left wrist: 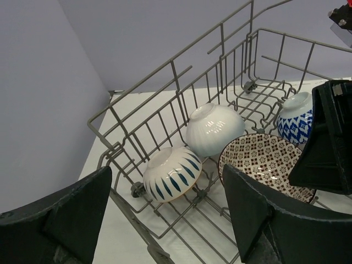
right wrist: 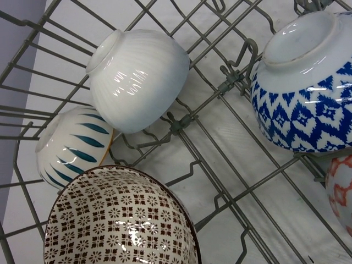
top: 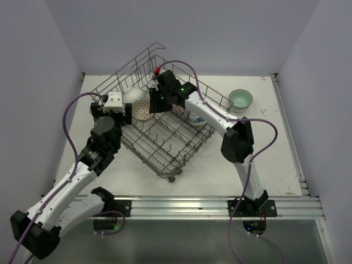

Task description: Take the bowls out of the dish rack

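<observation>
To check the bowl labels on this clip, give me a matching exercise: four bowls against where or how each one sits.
Bowls:
1 mint bowl
2 plain white bowl
3 brown-patterned bowl
4 teal-striped bowl

Places:
A in the dish rack, leftmost bowl in the left wrist view
B upright on the table, outside the rack
C in the rack, opening toward the left wrist camera
D in the rack, foot ring up, just behind the leftmost bowl

Pairs: 1-B, 2-D, 3-C, 4-A

White table (top: 275, 165), metal rail (top: 181, 206) along near edge, pale walls (top: 220, 33)
</observation>
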### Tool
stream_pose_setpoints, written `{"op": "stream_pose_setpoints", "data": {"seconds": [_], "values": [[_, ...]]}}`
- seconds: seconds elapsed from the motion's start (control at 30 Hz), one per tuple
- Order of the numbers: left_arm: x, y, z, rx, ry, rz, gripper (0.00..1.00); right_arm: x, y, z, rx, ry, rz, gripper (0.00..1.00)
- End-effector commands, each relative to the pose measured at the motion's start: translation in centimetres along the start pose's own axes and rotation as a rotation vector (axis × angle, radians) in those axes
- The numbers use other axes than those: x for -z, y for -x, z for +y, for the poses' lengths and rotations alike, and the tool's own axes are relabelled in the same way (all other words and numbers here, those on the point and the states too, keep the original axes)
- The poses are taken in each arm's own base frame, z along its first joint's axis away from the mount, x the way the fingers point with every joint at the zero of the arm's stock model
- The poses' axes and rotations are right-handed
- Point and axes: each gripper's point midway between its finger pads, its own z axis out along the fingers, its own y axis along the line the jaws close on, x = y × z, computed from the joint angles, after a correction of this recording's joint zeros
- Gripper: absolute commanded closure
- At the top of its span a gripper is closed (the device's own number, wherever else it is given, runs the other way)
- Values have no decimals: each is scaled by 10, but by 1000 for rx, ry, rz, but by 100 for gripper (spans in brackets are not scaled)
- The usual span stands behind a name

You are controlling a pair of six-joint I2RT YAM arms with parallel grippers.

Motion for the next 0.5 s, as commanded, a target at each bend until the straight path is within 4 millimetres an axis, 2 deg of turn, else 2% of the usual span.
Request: {"op": "stream_pose_setpoints", "data": {"seconds": [0.0,0.1,0.27,0.33,0.47], "values": [[2,17,6,65,33,-54,14,-1,4,13,-5,30,0,59],[1,17,7,65,36,-53,11,-4,4,16,-12,40,0,66],[1,15,10,68,61,-54,1,-1,10,23,-21,65,-17,85],[1,15,11,69,67,-56,0,4,16,27,-22,76,-30,92],[0,13,12,77,78,-67,0,28,30,38,-12,106,-74,100]]}}
